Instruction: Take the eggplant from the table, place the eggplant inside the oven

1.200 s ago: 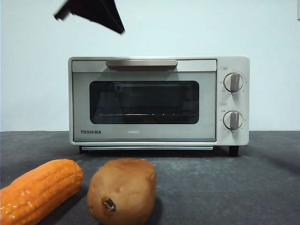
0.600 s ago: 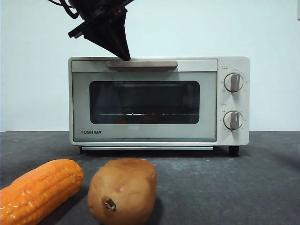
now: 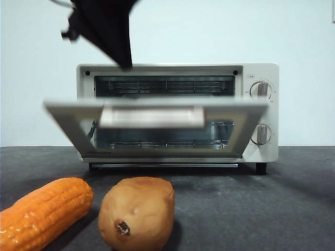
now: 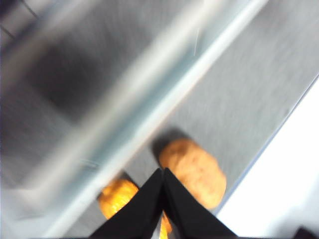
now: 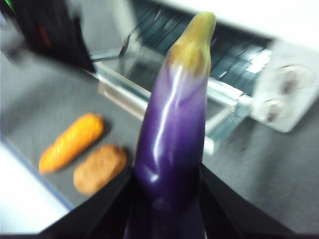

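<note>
The glossy purple eggplant stands between the jaws of my right gripper, stem end pointing toward the oven; it is out of the front view. The cream oven stands at the back of the table, its door tilted about halfway down and blurred, with the wire racks showing behind it. My left gripper hangs from above with its tip just over the oven's top front edge. In the left wrist view the left gripper is shut and holds nothing.
An orange corn cob and a tan potato lie at the table's front left, before the oven. They also show as the corn cob and potato in the right wrist view.
The oven door was closed; now it has swung about halfway down. The left gripper came down to the handle's left end and now sits just above the oven's top edge.
</note>
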Controlling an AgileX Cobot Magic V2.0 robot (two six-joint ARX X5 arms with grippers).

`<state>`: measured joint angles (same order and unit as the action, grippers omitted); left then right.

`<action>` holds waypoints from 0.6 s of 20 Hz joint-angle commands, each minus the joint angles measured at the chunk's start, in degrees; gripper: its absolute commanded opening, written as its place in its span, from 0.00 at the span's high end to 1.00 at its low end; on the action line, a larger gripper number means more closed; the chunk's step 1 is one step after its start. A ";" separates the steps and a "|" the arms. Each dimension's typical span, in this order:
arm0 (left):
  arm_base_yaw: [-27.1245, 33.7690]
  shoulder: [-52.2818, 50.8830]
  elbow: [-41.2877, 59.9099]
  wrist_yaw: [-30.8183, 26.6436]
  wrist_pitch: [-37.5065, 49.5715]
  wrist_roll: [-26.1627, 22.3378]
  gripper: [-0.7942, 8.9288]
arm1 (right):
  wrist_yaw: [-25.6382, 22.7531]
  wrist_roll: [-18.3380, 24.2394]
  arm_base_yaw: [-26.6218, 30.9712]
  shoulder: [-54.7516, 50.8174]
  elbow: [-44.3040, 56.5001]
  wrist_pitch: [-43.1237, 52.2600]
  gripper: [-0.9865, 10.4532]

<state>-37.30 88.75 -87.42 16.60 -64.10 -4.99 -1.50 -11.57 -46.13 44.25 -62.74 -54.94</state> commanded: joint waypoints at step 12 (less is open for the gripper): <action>14.93 -28.85 27.80 -5.88 23.58 10.82 0.91 | -2.27 20.96 -2.34 21.99 -1.90 12.46 0.80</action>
<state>-22.15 59.16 -59.86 10.72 -41.15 4.23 -3.55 7.11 -47.86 65.58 -63.09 -43.38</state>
